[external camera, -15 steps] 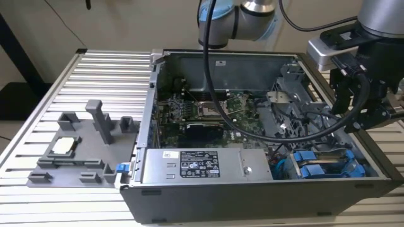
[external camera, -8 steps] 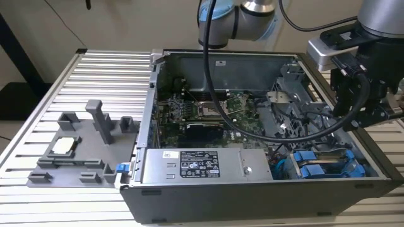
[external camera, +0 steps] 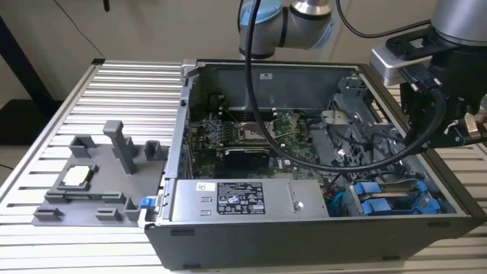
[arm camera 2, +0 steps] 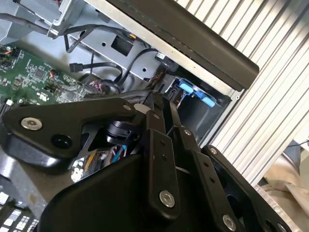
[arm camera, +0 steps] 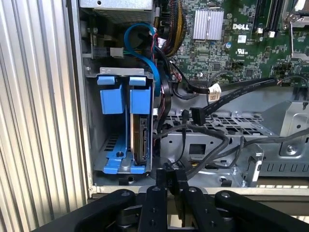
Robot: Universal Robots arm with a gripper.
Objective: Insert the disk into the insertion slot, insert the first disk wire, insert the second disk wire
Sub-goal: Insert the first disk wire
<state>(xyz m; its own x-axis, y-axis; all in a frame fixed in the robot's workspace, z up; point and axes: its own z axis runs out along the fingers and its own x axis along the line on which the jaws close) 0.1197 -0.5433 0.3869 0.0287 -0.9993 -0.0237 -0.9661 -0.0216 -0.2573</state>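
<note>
Disk (arm camera: 143, 137) sits on edge in the slot (arm camera: 92, 130), bright blue carrier framing its dark side; gripper (arm camera: 173, 171) fingers pinched together right by black cables (arm camera: 203, 129)

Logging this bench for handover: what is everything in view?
table: one, ribbed silver, under everything
computer case: one, dark grey, open, on table
fixture tray: one, grey, exterior view's left of case
motherboard: one, green, inside case
power-supply box: one, grey, inside case
insertion slot: one, dark grey, blue tabs, case corner
disk: one, blue carrier, in the slot
wires: several, black, beside the slot
cable: one, blue, near the slot
arm: one, grey-black, over the case
gripper: one, black, near the black wires
</note>
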